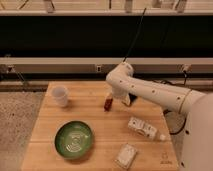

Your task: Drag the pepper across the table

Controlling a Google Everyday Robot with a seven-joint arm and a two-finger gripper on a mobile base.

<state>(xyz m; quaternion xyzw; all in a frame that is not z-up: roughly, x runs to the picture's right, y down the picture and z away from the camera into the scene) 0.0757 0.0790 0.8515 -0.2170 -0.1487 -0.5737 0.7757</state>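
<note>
Jaws above table near pepper [107, 104]; cup [60, 95], bowl [74, 140] apart

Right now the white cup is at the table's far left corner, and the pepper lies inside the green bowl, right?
One thing is off. The camera view shows the pepper lying on the table, beyond the green bowl and not in it, with the gripper still in the air near it. The white cup is as you said.

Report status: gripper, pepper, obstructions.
Gripper open, still in the air near the pepper. Pepper lying on the table, far-centre, no grip evident. White cup, green bowl, white packets spread around, none touching it.
</note>
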